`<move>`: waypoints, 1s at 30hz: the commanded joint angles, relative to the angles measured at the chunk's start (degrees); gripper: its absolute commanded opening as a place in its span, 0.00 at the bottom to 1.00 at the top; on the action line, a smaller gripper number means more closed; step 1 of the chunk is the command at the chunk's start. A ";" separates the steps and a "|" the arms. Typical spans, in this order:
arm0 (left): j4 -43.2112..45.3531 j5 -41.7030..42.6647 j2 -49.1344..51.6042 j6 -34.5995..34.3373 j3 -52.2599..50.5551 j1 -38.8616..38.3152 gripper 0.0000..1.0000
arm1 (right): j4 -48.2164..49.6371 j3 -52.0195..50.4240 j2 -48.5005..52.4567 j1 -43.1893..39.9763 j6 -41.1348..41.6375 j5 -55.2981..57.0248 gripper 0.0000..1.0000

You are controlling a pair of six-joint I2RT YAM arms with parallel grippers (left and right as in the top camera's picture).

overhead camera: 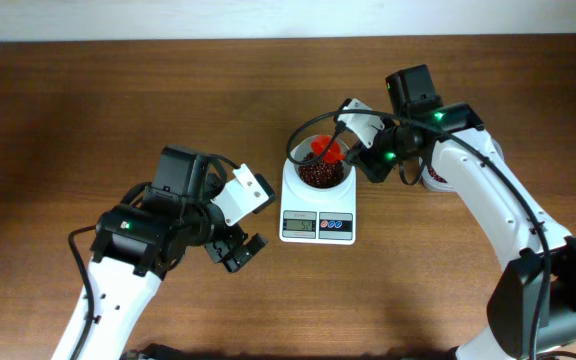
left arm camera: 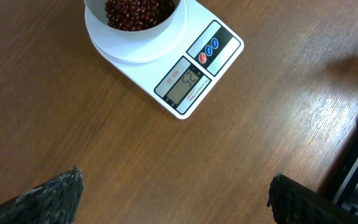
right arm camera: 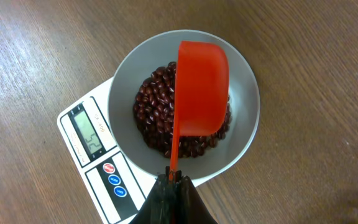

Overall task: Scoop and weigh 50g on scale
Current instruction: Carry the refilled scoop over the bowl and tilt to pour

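Right end effector [right arm camera: 173, 180] clamped shut on red scoop's [right arm camera: 201, 87] thin handle, cup over the bowl [right arm camera: 244, 93] of beans [right arm camera: 151, 118]. Scale [overhead camera: 317, 226] mid-surface. Left end effector [overhead camera: 236, 250] wide open, empty, nearby. Scale looks light, rigid, slide-prone; best gripped by the base sides.

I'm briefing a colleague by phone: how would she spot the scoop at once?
Find the white scale near the middle of the wooden table; its round bowl holds dark red beans. Above those beans hangs the scoop, its thin handle pinched in the right gripper. It is the only bright orange-red cup in sight.
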 commanded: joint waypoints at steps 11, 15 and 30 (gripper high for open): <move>0.11 0.81 -0.07 1.11 1.01 0.28 0.99 | 0.07 1.86 0.61 0.02 -1.70 2.12 0.04; 0.11 0.81 -0.07 1.11 1.01 0.28 0.99 | 0.26 1.86 1.03 0.04 -2.08 3.34 0.04; 0.11 0.81 -0.07 1.11 1.01 0.28 0.99 | -0.87 1.86 4.20 2.27 -2.10 5.11 0.04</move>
